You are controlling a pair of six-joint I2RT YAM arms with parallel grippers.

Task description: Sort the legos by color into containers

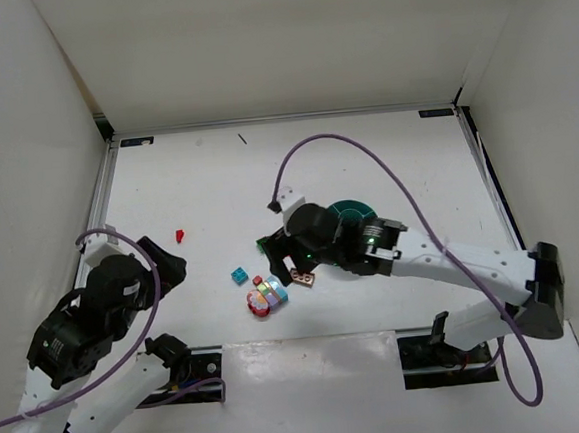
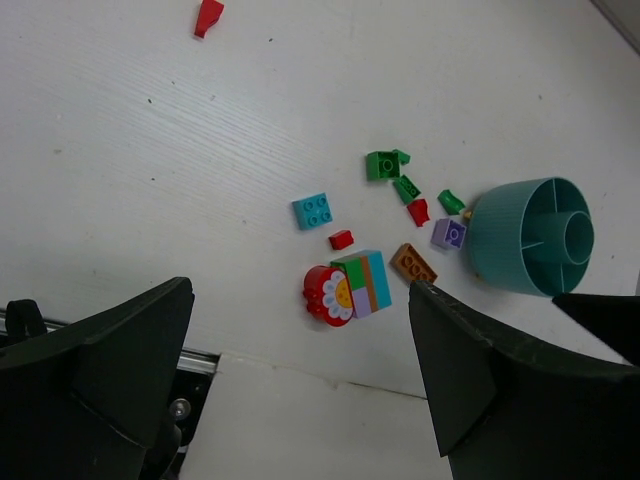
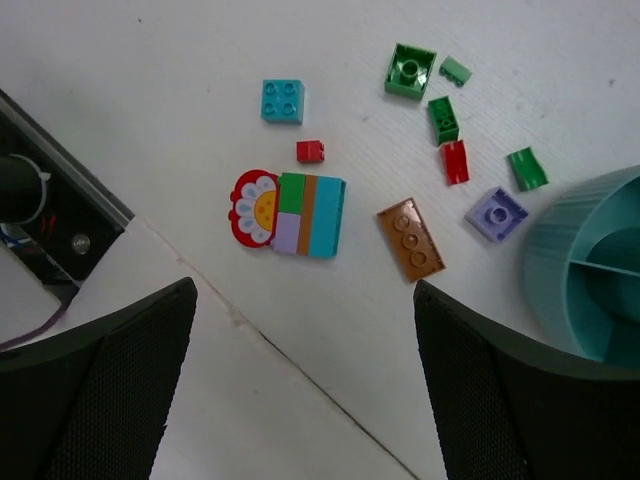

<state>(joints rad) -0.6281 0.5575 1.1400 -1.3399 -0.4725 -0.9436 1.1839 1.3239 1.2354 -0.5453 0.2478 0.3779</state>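
Note:
The legos lie loose on the white table. In the right wrist view I see a teal-blue brick (image 3: 282,101), a small red one (image 3: 310,151), a joined striped block with a red flower piece (image 3: 290,212), a brown plate (image 3: 410,238), a purple brick (image 3: 497,213), several green bricks (image 3: 410,71) and a red one (image 3: 454,161). The teal divided bowl (image 3: 590,270) with its containers stands just right of them. My right gripper (image 3: 305,290) hangs open above the cluster, holding nothing. My left gripper (image 2: 300,290) is open and empty, up over the table's near edge.
A lone red piece (image 1: 181,235) lies apart at the left, in front of the left gripper (image 1: 173,266). The right arm (image 1: 444,265) covers part of the bowl (image 1: 354,209). White walls enclose the table on three sides; a metal rail (image 2: 195,358) runs along the near edge.

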